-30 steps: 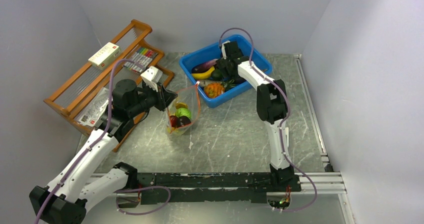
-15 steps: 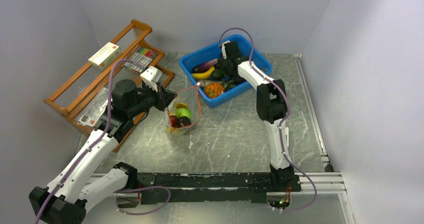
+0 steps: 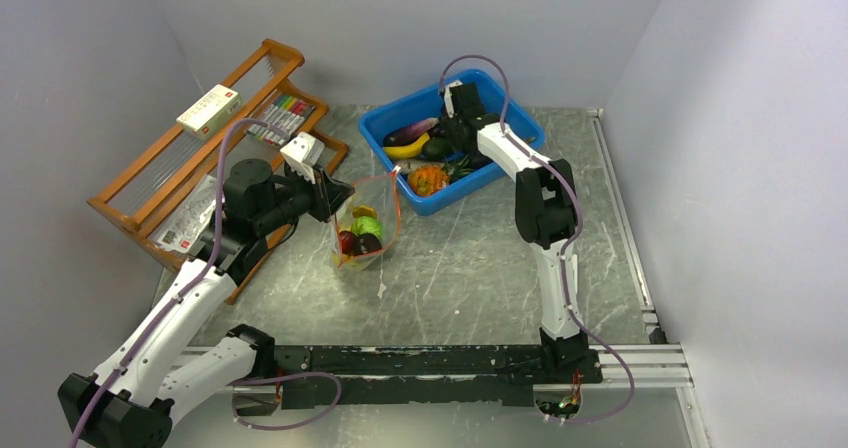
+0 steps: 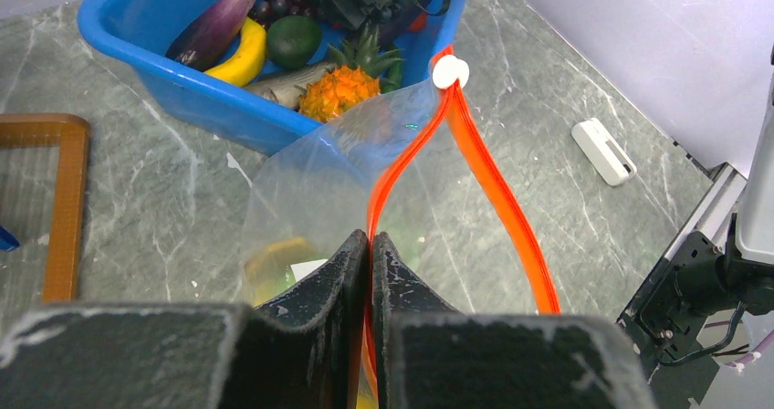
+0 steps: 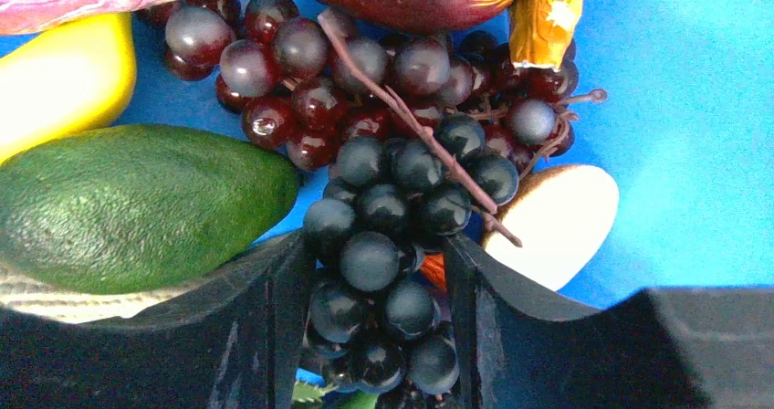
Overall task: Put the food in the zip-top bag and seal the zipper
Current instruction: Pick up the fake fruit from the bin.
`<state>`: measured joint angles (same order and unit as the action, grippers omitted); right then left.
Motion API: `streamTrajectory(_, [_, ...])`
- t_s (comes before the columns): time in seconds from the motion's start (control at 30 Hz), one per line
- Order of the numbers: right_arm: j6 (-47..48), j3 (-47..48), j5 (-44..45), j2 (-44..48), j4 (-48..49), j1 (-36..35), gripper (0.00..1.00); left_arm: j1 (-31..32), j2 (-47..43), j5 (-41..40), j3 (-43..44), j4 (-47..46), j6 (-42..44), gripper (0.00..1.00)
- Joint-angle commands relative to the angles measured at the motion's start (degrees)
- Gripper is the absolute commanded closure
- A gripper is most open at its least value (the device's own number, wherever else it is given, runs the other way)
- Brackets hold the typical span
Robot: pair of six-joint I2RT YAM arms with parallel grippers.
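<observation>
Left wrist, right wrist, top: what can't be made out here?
Left wrist: the food in the bag, mostly hidden behind the left gripper, which is shut on the zipper.
Right wrist: whether the right gripper squeezes the grapes or only straddles them; the contact is dark on dark.
Top: the food in the bag, too small to name piece by piece.

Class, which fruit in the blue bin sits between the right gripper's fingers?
The dark grape cluster; the red grapes, green avocado and yellow banana lie outside the fingers of the right gripper.
</observation>
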<state>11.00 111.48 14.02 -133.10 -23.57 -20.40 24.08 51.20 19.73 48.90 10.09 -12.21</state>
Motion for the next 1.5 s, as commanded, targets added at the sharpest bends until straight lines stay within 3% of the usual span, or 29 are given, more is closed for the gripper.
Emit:
streamTrajectory(0.0, [-0.78,-2.52,-0.46,4.59,3.7,0.35,0.48,-0.62,-0.71,-0.34,0.18,-1.09,0.69,0.93])
streamTrajectory(0.3, [-0.73,-5.12,-0.73,7.15,5.39,0.36,0.54,-0.61,-0.56,-0.31,0.15,-1.09,0.69,0.93])
streamTrajectory(0.53, [-0.24,-4.23,0.83,4.57,3.79,0.41,0.29,-0.61,-0.81,-0.43,0.11,-1.08,0.69,0.93])
streamTrajectory(0.97, [-1.93,-0.67,-1.9,-0.28,-0.68,0.86,0.22,-0.63,-0.95,-0.52,0.13,-0.99,0.76,0.93])
streamTrajectory(1.17, [-2.43,-0.78,-2.45,0.65,-0.2,0.84,0.4,-0.61,-0.86,-0.49,0.07,-1.12,0.78,0.93])
streamTrajectory(1.47, [-2.94,-4.7,-2.95,5.74,3.17,0.85,0.59,-0.61,-0.79,-0.53,0.07,-1.09,0.78,0.93])
